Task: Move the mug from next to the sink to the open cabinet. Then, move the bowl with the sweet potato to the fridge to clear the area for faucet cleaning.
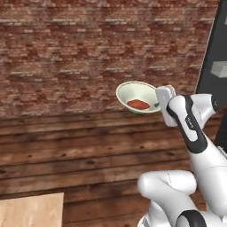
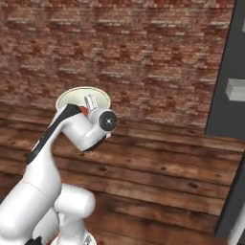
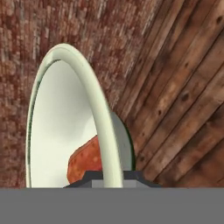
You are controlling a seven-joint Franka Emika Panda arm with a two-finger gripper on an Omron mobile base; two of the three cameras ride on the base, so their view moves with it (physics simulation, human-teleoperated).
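The fridge (image 2: 225, 72) stands as a tall dark slab at the right edge of the room, beyond the brick wall (image 1: 66, 53) and the plank floor (image 1: 66, 146).

The white arm (image 1: 195, 133) rises from the base, bends at the elbow and reaches forward and up, wrist turned so the hand points toward the brick wall.

The bowl (image 1: 133, 92) is held in the air, clear of the floor and of every surface, with the fridge off to its right. It appears rigid and smooth, probably ceramic: stiff, brittle if dropped, and slick at the rim. The rim is the only practical hold, since the body is wider than the gripper. A rim hold leaves the bowl hanging off one side, so it should be kept level.

The gripper (image 3: 107, 175) is clamped tight across the near rim, one finger inside and one outside the wall.

The sweet potato (image 1: 138, 104) lies loose inside the bowl, near the gripped rim. It looks free to roll or slide if the bowl tips.
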